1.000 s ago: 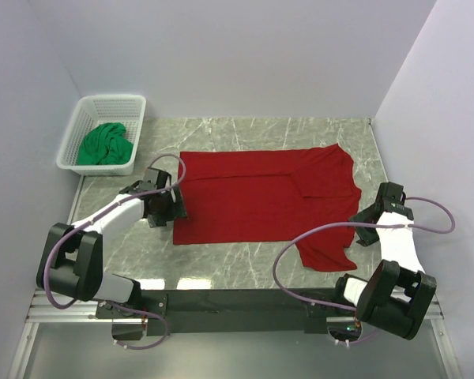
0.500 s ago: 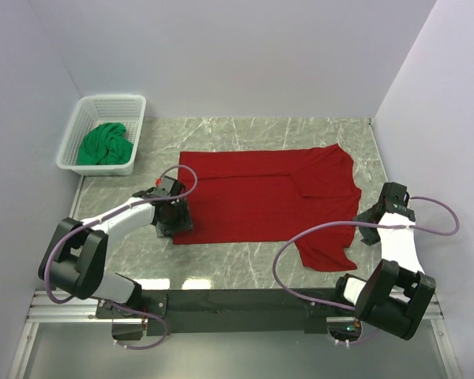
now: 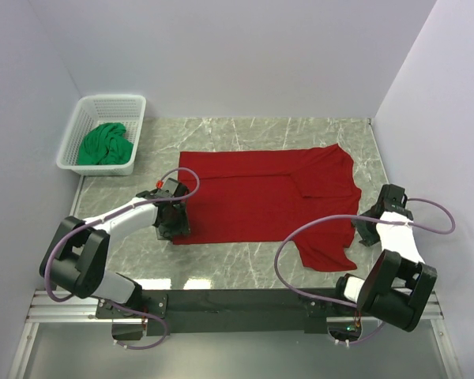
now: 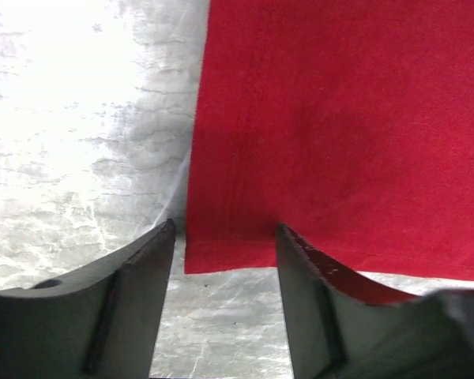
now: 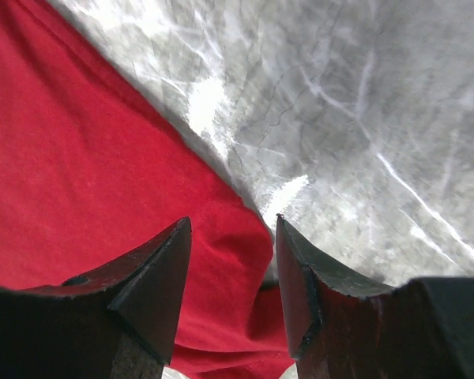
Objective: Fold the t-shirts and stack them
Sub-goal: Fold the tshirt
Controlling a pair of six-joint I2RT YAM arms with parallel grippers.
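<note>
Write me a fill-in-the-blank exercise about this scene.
The green t-shirt lies crumpled inside the white ____.
The left tool straddles the red t-shirt's near ____.
The right tool's jaws stand ____ at the red t-shirt's edge.
Missing words: basket, corner, open.
</note>
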